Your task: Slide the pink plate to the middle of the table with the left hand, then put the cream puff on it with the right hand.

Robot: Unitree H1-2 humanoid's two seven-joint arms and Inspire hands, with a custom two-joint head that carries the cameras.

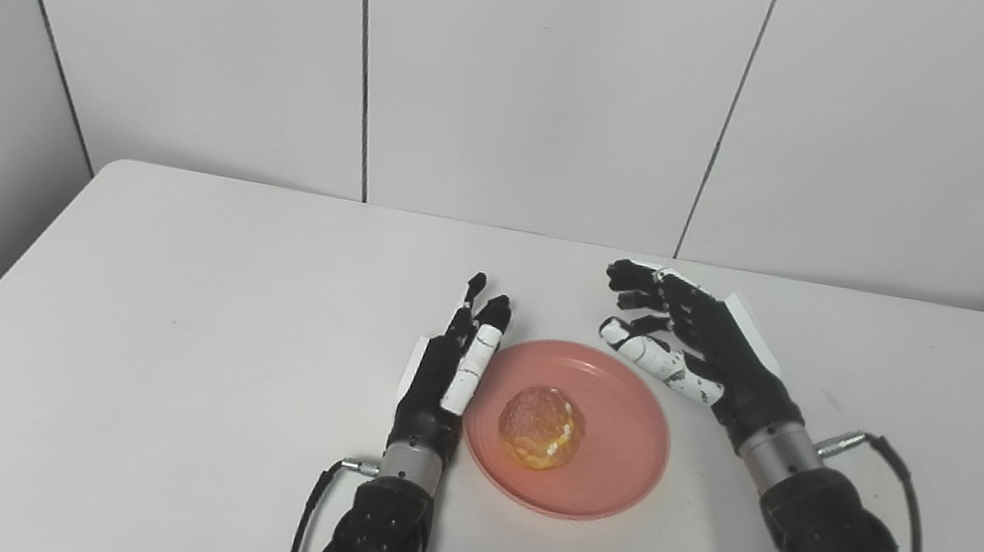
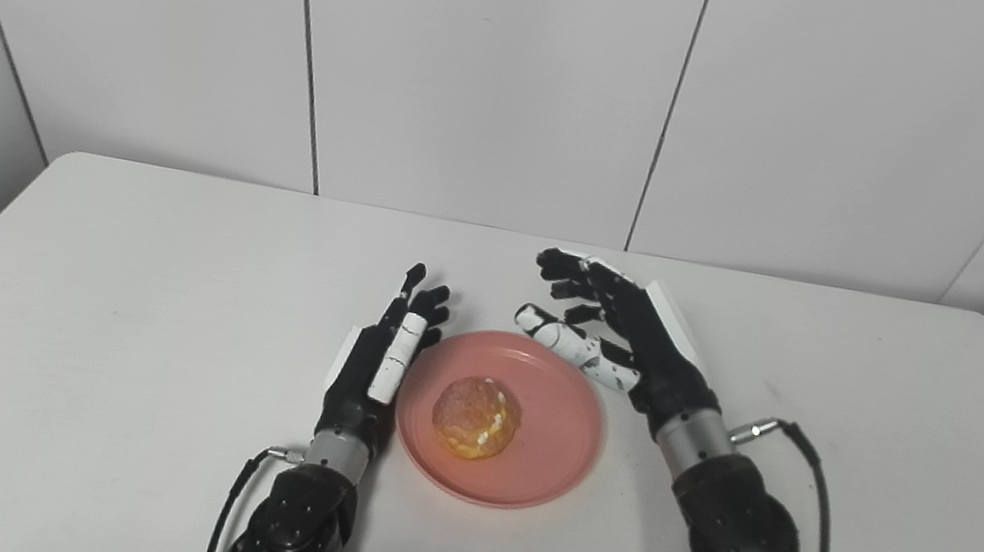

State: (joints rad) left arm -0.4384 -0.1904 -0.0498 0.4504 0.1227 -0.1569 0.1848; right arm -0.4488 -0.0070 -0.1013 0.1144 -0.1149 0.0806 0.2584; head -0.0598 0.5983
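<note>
White surface [image 1: 175, 344] lay roomy around my round pink plastic plate [image 1: 622, 455], golden cream puff [image 1: 539, 427] centred; left robot hand [image 1: 450, 368] and right robot hand [image 1: 689, 342] flanked it, released.

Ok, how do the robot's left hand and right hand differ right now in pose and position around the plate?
The left hand lies flat and straight along the left rim of the round pink plate; the right hand is raised at the plate's far right edge, fingers curled and spread. Both are open and hold nothing; the golden cream puff sits on the plate between them.
</note>
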